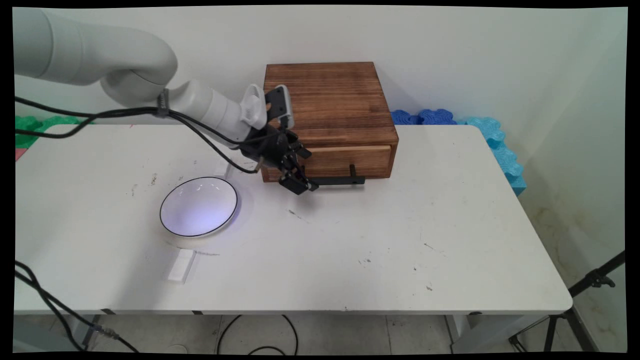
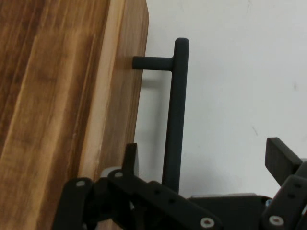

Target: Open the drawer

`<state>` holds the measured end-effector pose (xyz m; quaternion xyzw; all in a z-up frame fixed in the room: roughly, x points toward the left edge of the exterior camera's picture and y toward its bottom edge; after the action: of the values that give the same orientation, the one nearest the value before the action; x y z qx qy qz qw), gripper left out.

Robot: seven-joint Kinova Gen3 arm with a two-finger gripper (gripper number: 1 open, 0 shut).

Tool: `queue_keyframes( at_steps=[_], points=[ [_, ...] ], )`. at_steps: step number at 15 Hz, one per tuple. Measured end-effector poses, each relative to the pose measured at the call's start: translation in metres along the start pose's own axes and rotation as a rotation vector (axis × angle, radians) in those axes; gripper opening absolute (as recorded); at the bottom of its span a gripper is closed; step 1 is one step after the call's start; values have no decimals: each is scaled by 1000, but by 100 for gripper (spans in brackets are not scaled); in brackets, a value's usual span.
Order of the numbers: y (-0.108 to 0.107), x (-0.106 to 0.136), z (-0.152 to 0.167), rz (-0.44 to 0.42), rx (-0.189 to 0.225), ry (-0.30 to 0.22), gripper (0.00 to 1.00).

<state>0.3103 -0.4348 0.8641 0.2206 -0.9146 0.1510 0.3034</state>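
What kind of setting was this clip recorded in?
Probably a robotics lab or test room: a bare white table set against a plain wall, foam mats behind it, a tripod at the right, and a pincer at the handle of a wooden drawer box.

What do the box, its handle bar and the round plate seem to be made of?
Box: wood, stained brown, with visible grain; its drawer front looks lighter.
Handle bar: matte black, probably metal or plastic; the look leaves it open.
Plate: glossy white with a thin dark rim line, likely ceramic.
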Motion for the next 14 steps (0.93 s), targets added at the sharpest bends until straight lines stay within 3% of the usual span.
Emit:
queue_keyframes(
  at_steps=[14],
  points=[
    [9, 9, 54, 25, 3, -80, 100]
  ],
)
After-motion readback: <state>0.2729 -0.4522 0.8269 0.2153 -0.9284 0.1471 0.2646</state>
